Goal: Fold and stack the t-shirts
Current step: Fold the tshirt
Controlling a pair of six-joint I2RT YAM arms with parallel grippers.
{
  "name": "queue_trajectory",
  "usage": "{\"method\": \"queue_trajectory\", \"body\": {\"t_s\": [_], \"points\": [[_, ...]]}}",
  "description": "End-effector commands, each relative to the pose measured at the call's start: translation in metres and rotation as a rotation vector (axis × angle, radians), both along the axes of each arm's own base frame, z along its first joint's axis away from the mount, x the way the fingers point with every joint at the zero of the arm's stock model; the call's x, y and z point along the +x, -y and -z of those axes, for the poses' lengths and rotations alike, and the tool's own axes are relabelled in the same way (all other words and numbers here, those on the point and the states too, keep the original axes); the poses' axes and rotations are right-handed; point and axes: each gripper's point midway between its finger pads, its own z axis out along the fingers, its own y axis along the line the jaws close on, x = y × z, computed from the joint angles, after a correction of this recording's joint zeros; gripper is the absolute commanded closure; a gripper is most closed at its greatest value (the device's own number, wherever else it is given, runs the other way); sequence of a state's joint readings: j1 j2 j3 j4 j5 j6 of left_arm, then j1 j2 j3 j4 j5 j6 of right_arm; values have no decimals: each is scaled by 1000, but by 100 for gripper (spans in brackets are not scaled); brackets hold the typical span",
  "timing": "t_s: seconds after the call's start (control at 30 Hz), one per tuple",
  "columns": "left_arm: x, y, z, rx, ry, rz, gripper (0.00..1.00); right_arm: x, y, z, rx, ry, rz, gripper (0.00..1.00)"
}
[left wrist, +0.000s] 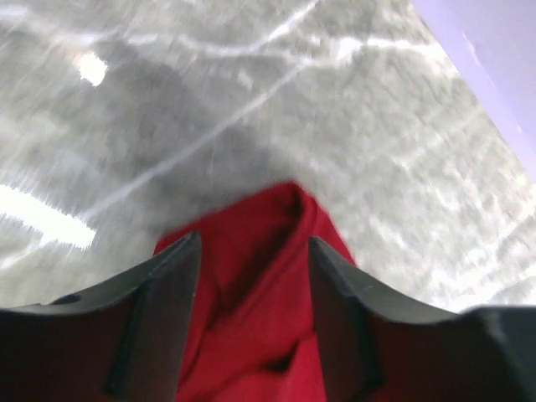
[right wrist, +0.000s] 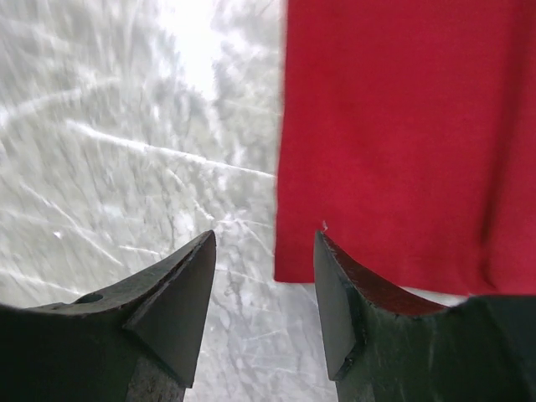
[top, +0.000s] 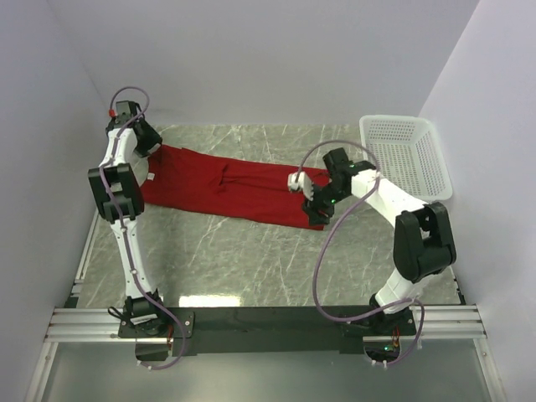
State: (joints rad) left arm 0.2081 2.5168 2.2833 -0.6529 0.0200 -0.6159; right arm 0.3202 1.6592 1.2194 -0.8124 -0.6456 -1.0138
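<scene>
One deep red t-shirt (top: 226,188) lies as a long band across the back of the marble table, with a small white tag (top: 152,176) at its left end. My left gripper (top: 153,146) is at that left end. In the left wrist view it (left wrist: 254,243) is open, with a bunched end of the shirt (left wrist: 260,285) between its fingers. My right gripper (top: 312,205) is at the shirt's right end. In the right wrist view it (right wrist: 264,239) is open and empty, over bare table just beside a flat corner of the shirt (right wrist: 402,126).
A white mesh plastic basket (top: 410,159) stands at the back right, close to the right arm's elbow. Walls close in the table on the left, back and right. The arm bases sit on a metal rail (top: 268,322) at the near edge.
</scene>
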Motion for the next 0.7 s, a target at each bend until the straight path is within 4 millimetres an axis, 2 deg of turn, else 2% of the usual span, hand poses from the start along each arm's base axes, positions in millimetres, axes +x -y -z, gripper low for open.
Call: {"method": "queue_trajectory", "body": {"t_s": [0.0,0.03,0.07,0.1,0.13,0.17,0.23,0.27,0.33,0.37,0.4,0.43,0.47,0.53,0.57,0.63,0.67], "points": [[-2,-6,-127,77,235,-2,39,8,-9,18,-97,135,-132,43],[-7,-15,-139,120,251,-30,37,11,-12,22,-114,143,-125,43],[-21,-14,-155,146,262,-22,33,17,-18,28,-139,159,-107,43],[-31,-16,-151,164,245,-25,28,19,-20,35,-156,149,-79,43],[-35,-16,-172,180,278,-23,27,21,-24,34,-162,163,-75,43],[-49,-15,-188,207,297,-6,27,23,-23,41,-192,160,-66,43],[-65,-13,-203,236,318,8,22,27,-31,44,-195,174,-48,43],[-83,-13,-217,267,338,3,18,26,-32,50,-208,164,-52,43],[-104,-15,-227,286,354,-20,7,27,-32,58,-245,170,-38,44],[-124,-12,-234,285,367,-30,5,26,-32,61,-253,166,-43,45],[-133,-13,-241,283,389,-40,3,27,-30,63,-268,171,-41,45],[-143,-11,-244,273,401,-40,2,23,-30,68,-276,166,-39,46],[-162,-6,-246,257,416,-43,2,23,-30,70,-280,167,-41,47],[-179,-1,-249,228,445,-36,2,21,-29,76,-301,169,-34,51],[-194,4,-248,214,454,-38,2,19,-29,78,-308,165,-35,53],[-207,12,-246,194,456,-30,2,15,-28,82,-318,155,-36,62],[-214,17,-234,168,437,-25,2,13,-28,84,-328,156,-38,65]]}}
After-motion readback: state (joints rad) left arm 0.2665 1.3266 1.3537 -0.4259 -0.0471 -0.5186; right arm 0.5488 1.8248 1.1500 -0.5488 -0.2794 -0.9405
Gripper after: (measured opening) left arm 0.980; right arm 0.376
